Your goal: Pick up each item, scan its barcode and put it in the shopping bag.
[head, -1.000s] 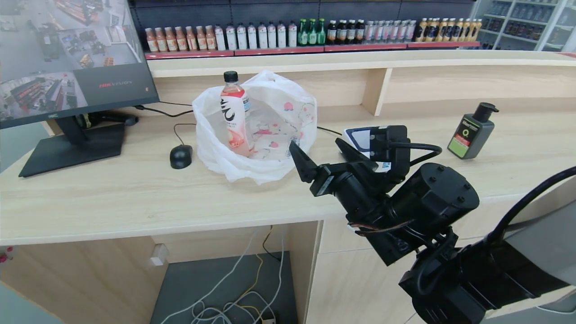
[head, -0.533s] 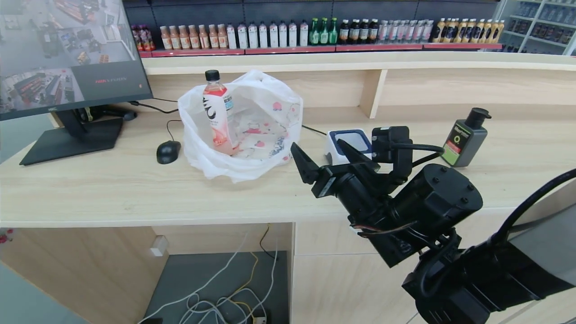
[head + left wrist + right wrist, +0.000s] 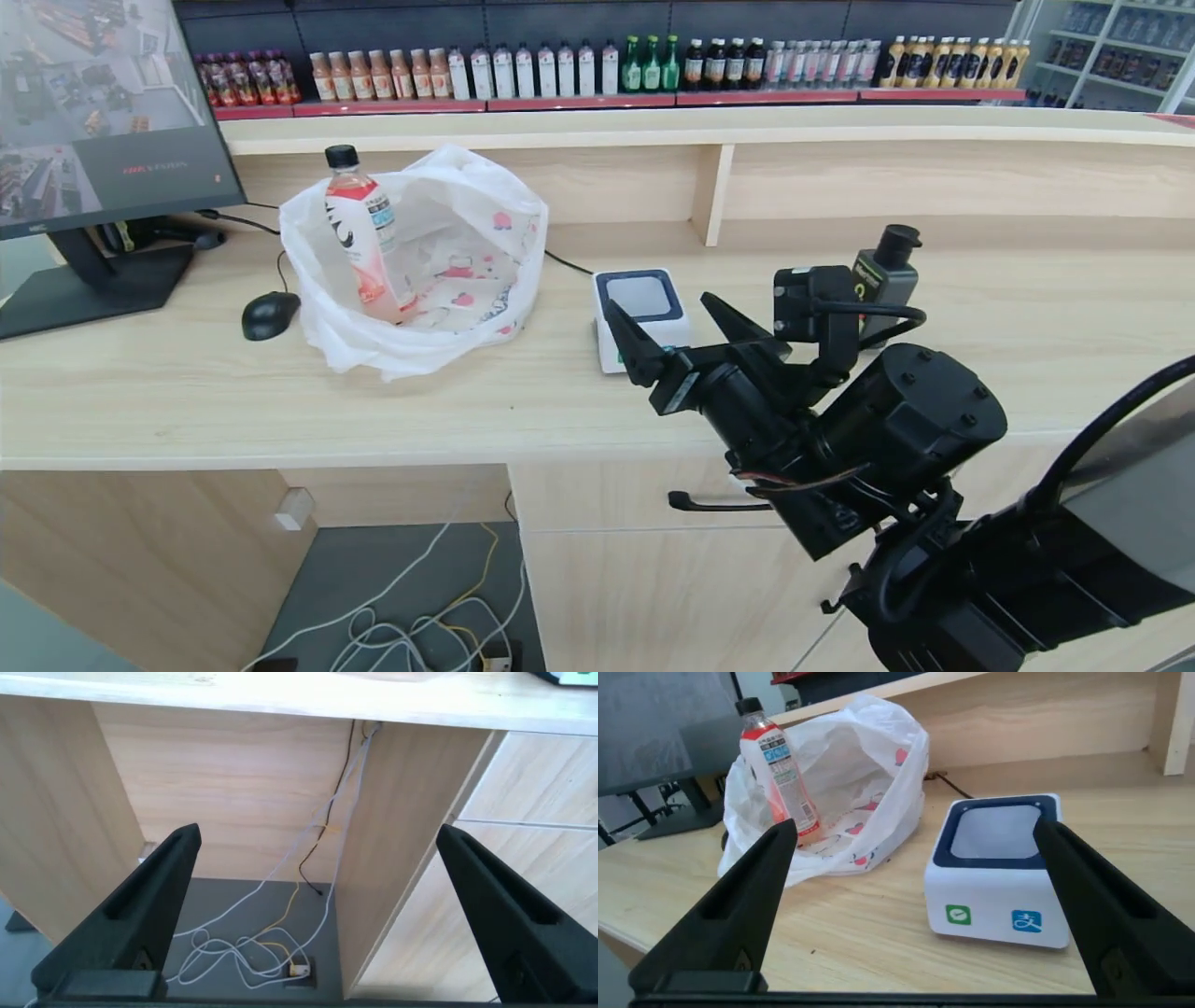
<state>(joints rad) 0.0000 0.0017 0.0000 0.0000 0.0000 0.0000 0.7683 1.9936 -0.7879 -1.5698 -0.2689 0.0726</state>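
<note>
A white plastic shopping bag [image 3: 439, 280] stands open on the wooden counter [image 3: 187, 392], left of centre. A pink-labelled drink bottle [image 3: 359, 233] leans upright inside it. To its right sits the white barcode scanner [image 3: 642, 313]. My right gripper [image 3: 661, 306] hovers open and empty just in front of the scanner. The right wrist view has the scanner [image 3: 999, 873], the bag [image 3: 868, 793] and the bottle [image 3: 780, 775] ahead of that gripper [image 3: 915, 829]. A dark pump bottle [image 3: 882, 275] stands further right, partly behind my right wrist. My left gripper [image 3: 320, 833] is open, low before the counter's front.
A monitor [image 3: 93, 112] and a black mouse [image 3: 269, 315] occupy the counter's left end. A raised ledge runs along the back, with a shelf of bottles [image 3: 607, 70] behind. Under the counter lie loose cables [image 3: 280, 943] in an open bay beside a cabinet panel.
I have moved right along the counter, sliding the things on it left in the head view. Relative to the counter, my open right gripper has gone from beside the bag to in front of the scanner.
</note>
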